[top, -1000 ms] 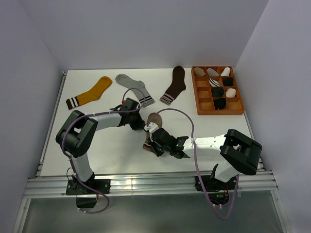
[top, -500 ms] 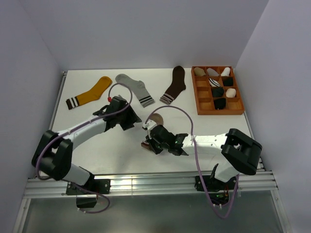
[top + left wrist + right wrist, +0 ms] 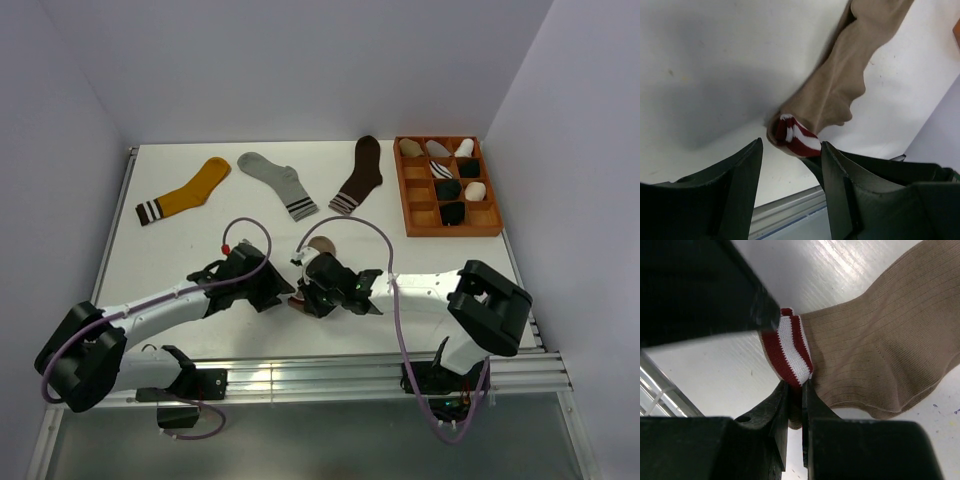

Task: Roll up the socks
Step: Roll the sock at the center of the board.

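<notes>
The taupe sock [image 3: 322, 246] with a maroon-and-white cuff [image 3: 789, 352] lies at the table's middle front. My right gripper [image 3: 305, 297] is shut on the cuff, pinching it between the fingertips [image 3: 795, 385]; the taupe leg [image 3: 880, 350] spreads away to the right. My left gripper [image 3: 282, 292] is open just left of the cuff [image 3: 796, 138], its two fingers [image 3: 747, 165] on either side of it and apart from it. The sock's body [image 3: 840, 85] runs up and away in the left wrist view. The black socks are not seen loose on the table.
A mustard-yellow sock [image 3: 186, 191], a light grey sock [image 3: 278, 184] and a dark brown sock [image 3: 359, 176] lie along the back. An orange compartment tray [image 3: 425, 218] with rolled socks stands at the back right. The table's front rail [image 3: 300, 375] is near.
My left arm has swung from the back of the taupe sock down towards the front and now sits low, beside the cuff. My right gripper stays shut on the cuff, hardly moved.
</notes>
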Controlling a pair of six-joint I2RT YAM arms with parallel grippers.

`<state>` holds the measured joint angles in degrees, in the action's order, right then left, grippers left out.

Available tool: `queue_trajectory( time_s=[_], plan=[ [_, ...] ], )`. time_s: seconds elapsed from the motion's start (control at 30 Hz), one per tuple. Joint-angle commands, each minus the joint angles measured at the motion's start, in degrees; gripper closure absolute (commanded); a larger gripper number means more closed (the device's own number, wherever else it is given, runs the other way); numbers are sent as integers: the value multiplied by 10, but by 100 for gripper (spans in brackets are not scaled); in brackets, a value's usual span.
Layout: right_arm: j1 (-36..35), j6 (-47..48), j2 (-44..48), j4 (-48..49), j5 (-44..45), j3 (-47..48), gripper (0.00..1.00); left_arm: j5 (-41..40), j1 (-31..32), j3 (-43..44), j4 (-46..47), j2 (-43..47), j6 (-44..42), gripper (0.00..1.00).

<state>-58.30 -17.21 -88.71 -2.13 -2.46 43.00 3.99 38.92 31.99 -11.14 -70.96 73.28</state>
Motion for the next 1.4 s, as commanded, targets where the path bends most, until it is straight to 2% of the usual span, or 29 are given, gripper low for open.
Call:
queue_trajectory(
  time_s=[0.0,0.33,0.6,1.17,1.3,1.33,1.37],
  plan=[
    [9,-16,-9,-10,-25,30,100,-21,20,-8,55,7,56,45],
    [29,-34,-48,-30,-71,47,100,-37,56,3,38,-25,83,46],
    [100,-73,-45,4,-180,5,100,-37,66,7,27,-28,92,46],
    [166,-143,-110,72,-347,-20,100,-65,85,49,35,-122,73,47],
    [179,-154,-124,92,-364,-26,100,-58,87,51,32,-138,71,55],
    [179,-153,-122,92,-365,-26,100,-57,86,53,28,-145,70,65],
    [179,-152,-119,92,-365,-26,100,-57,87,58,18,-148,68,70]
  ],
)
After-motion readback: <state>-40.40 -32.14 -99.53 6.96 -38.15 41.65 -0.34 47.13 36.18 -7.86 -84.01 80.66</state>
